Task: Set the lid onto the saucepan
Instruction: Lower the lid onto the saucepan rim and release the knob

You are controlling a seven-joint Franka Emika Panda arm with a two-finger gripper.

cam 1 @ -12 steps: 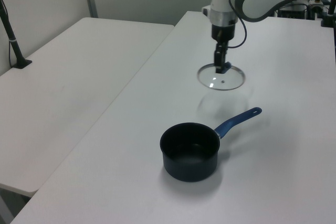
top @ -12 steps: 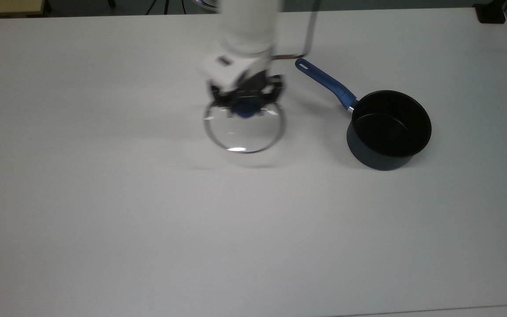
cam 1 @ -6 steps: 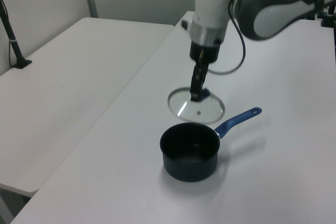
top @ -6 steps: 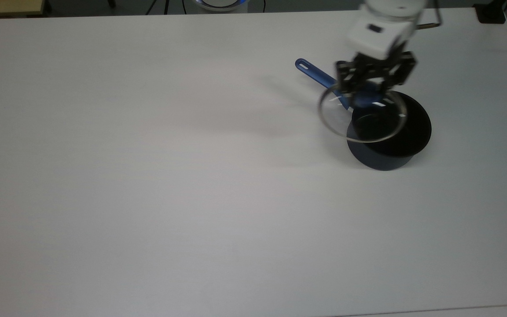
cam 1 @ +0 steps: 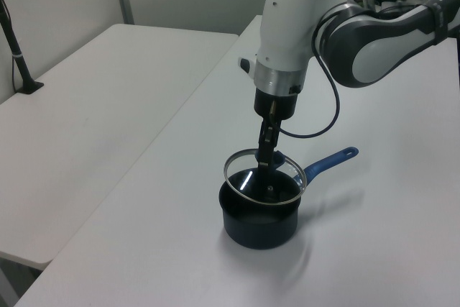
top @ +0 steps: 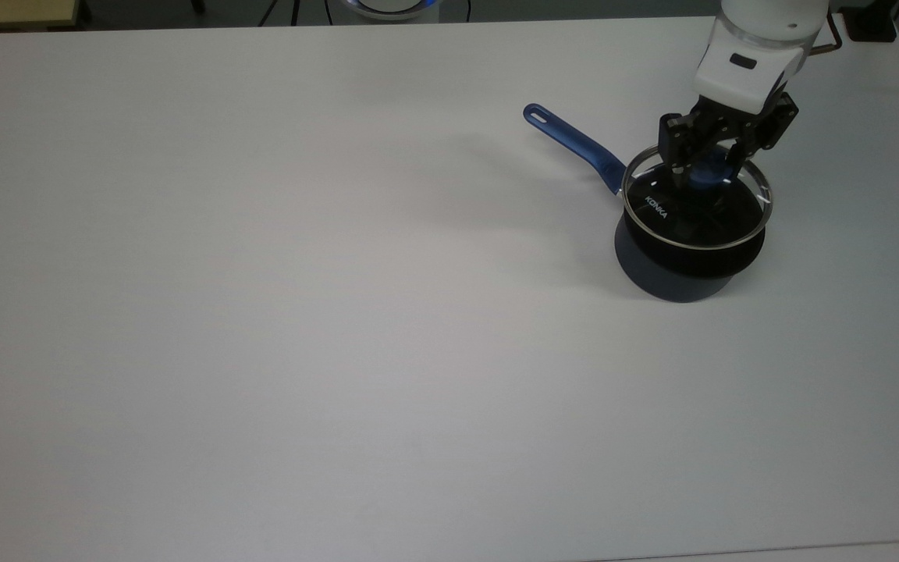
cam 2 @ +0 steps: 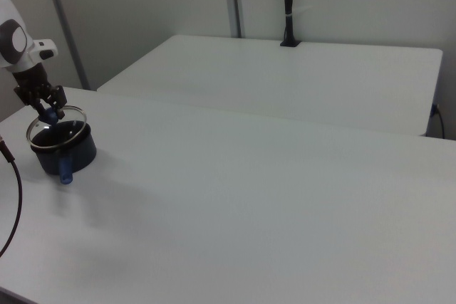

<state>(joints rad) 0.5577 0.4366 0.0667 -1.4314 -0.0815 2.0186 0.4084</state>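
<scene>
Pretty plain room: a big matte white rectangular table [top: 262, 351] and a second white table [cam 2: 299, 76] just beside it. A black clamped pole [cam 2: 288, 5] stands at the second table's far edge, pale wall panels [cam 2: 142, 12] behind.

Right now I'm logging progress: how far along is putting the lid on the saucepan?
Done: the round clear glass lid is lifted and carried over the dark navy saucepan. In hand: the gripper grips its blue knob, lid just above the rim. Left: lowering, seating, letting go.

The lid [top: 680, 215] is clear, glossy glass with a thin shiny metal rim. The saucepan [top: 676, 273] looks matt dark outside, its handle [top: 574, 145] smooth blue. The worktop [top: 262, 312] is smooth, matt white.
</scene>
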